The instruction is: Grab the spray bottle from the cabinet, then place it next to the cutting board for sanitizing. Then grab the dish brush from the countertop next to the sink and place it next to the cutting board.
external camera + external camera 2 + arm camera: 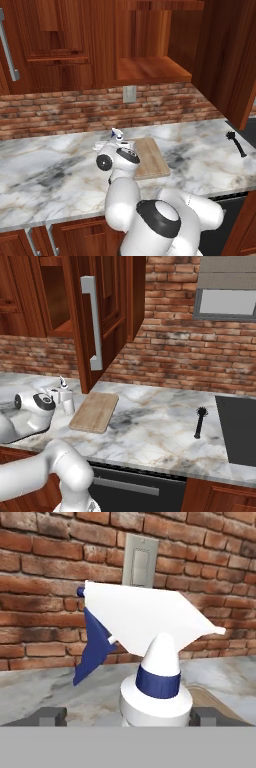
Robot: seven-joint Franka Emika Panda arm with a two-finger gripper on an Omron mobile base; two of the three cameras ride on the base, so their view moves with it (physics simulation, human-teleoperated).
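The spray bottle [156, 687] stands upright on the countertop [50, 170], white with a blue collar and blue trigger, just left of the cutting board [151, 158]. My gripper [130, 717] is open around its shoulder, with both fingertips [50, 716] apart from the plastic. From the right base view the spray bottle [65, 398] sits by the near-left corner of the cutting board [95, 411]. The black dish brush [236, 143] lies far to the right on the marble. It shows as the dish brush [200, 422] beside a dark inset. The cabinet [150, 69] recess is above.
A brick backsplash with a light switch [140, 561] runs behind the counter. A cabinet door with a long metal handle [94, 326] hangs open above the board. A dark inset [237, 431] fills the counter's right end, under a grey hood [225, 291].
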